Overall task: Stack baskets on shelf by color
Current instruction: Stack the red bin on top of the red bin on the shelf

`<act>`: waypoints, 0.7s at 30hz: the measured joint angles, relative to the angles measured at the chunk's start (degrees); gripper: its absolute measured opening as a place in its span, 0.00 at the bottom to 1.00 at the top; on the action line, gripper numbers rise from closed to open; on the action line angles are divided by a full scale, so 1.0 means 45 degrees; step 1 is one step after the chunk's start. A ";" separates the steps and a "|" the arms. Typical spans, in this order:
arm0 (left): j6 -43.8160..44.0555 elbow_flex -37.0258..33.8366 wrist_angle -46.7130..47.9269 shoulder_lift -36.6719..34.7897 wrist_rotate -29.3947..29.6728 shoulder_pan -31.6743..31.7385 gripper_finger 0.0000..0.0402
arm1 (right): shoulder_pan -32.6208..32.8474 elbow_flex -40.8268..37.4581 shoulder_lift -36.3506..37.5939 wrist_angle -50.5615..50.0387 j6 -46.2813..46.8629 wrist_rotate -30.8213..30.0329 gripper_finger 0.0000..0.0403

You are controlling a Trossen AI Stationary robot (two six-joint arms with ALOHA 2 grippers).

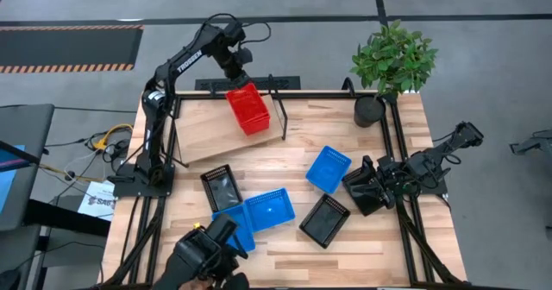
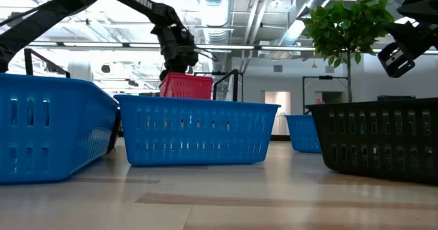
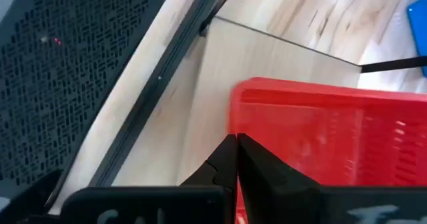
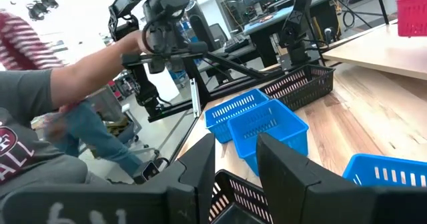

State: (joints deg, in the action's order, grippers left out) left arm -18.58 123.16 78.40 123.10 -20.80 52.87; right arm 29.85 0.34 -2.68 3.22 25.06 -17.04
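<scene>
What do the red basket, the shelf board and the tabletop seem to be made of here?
Red basket: looks like moulded plastic, uniform glossy red with slotted sides; the left gripper is shut on its rim.
Shelf board: pale plywood by its look, smooth and faintly grained, in a dark, probably metal frame.
Tabletop: butcher-block wood, shown by its joined strips and varied grain, with a slight sheen.

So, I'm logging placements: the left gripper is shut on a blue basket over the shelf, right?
Not blue. The left gripper is shut on the rim of a red basket over the shelf, as the high and left wrist views show.
</scene>
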 joint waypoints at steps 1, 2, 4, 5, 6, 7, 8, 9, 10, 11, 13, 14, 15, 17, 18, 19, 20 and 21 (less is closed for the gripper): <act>0.0086 -0.0026 -0.0091 0.0003 -0.0009 0.0003 0.00 | 0.0000 0.0001 0.0000 0.0001 0.0000 0.0000 0.33; 0.0091 -0.0026 -0.0089 -0.0002 -0.0071 -0.0003 0.00 | 0.0000 0.0004 0.0000 0.0001 0.0000 0.0000 0.33; 0.0197 -0.0026 -0.0084 -0.0011 -0.0374 -0.0067 0.00 | 0.0000 0.0000 0.0000 0.0002 0.0000 0.0002 0.33; 0.0233 -0.0026 -0.0073 -0.0011 -0.0512 -0.0102 0.00 | 0.0000 0.0000 0.0000 0.0005 0.0000 0.0000 0.33; 0.0241 -0.0014 -0.0034 -0.0011 -0.0581 -0.0124 0.00 | 0.0000 0.0005 0.0000 0.0005 0.0000 0.0000 0.33; 0.0259 0.0054 0.0052 -0.0011 -0.0562 -0.0152 0.00 | 0.0000 0.0003 0.0000 0.0000 0.0000 0.0000 0.33; 0.0348 0.0139 0.0120 -0.0011 -0.0557 -0.0179 0.00 | 0.0000 0.0002 0.0000 0.0003 0.0000 0.0000 0.33; 0.0465 0.0235 0.0136 -0.0011 -0.0589 -0.0205 0.00 | 0.0000 0.0002 0.0000 0.0001 0.0001 0.0000 0.33; 0.0537 0.0390 0.0185 -0.0011 -0.0692 -0.0224 0.00 | 0.0000 0.0004 0.0000 0.0004 0.0001 0.0000 0.33; 0.0569 0.0605 0.0332 -0.0011 -0.0846 -0.0235 0.00 | 0.0000 0.0000 0.0000 0.0003 0.0003 0.0000 0.33; 0.0730 0.1079 0.0561 -0.0031 -0.1088 -0.0273 0.00 | 0.0000 0.0005 0.0000 0.0004 0.0005 0.0000 0.33; 0.0908 0.1386 0.0625 -0.0031 -0.1071 -0.0305 0.00 | 0.0000 0.0000 0.0000 0.0001 0.0005 0.0000 0.33; 0.1106 0.1689 0.0683 -0.0031 -0.0987 -0.0347 0.00 | 0.0000 0.0005 0.0000 0.0005 0.0005 0.0000 0.33; 0.2037 0.2213 0.0660 -0.0036 -0.0471 -0.0511 0.00 | 0.0000 0.0000 0.0000 0.0004 0.0000 0.0000 0.33; 0.2485 0.2449 0.0670 -0.0041 -0.0030 -0.0637 0.00 | 0.0000 0.0003 0.0000 0.0005 0.0000 0.0000 0.33; 0.2847 0.2618 0.0709 -0.0047 0.0544 -0.0798 0.00 | 0.0000 0.0001 0.0000 0.0001 0.0000 0.0000 0.33; 0.3187 0.2645 0.0718 -0.0090 0.1128 -0.1014 0.00 | 0.0000 0.0003 0.0000 0.0005 0.0000 0.0000 0.33; 0.3381 0.2575 0.0765 -0.0174 0.1606 -0.1244 0.00 | 0.0000 0.0000 0.0000 0.0000 0.0000 0.0000 0.33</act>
State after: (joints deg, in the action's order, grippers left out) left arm -3.37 134.75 81.84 122.31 -13.57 47.27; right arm 29.85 0.34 -2.68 3.22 25.06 -17.04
